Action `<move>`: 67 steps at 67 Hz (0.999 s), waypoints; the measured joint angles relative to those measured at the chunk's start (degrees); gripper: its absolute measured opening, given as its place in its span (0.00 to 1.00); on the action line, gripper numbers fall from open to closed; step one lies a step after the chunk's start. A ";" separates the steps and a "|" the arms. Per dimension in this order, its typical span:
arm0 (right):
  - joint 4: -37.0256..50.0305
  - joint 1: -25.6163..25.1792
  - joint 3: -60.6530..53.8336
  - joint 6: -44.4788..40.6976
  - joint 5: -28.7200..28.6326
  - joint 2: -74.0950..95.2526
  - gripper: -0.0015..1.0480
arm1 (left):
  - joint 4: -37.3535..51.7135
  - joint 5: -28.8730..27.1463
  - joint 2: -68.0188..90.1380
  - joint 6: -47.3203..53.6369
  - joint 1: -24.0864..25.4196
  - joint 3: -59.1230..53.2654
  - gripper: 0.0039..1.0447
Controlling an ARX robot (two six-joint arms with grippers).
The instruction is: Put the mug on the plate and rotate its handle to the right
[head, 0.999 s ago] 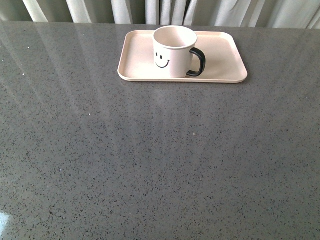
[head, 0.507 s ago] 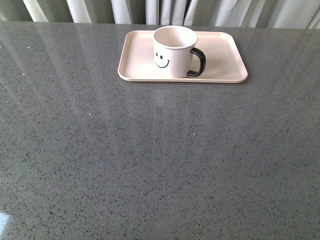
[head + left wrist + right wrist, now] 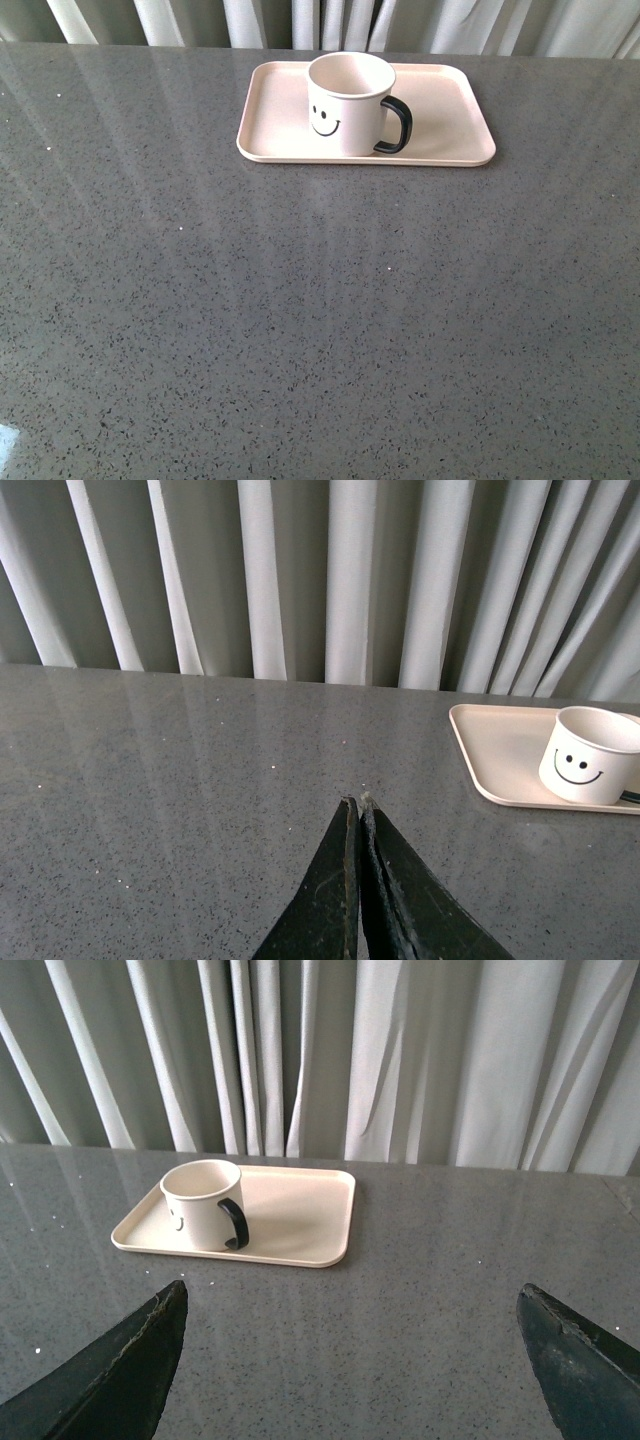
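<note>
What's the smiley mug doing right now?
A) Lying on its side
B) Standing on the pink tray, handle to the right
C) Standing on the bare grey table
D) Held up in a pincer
B: the mug stands upright on the plate, and its black handle points right in the front view.

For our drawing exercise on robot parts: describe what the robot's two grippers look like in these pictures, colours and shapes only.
The left gripper shows two black fingers tapering to thin points, with scuffed, rough edges. The right gripper shows the same dark, matte wedge shape. No cables or markings are visible; the front view shows neither arm.
</note>
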 joint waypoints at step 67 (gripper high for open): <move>9.70 -1.25 47.39 -23.87 -13.25 91.27 0.91 | 0.02 -0.02 -0.13 0.15 0.00 0.00 0.91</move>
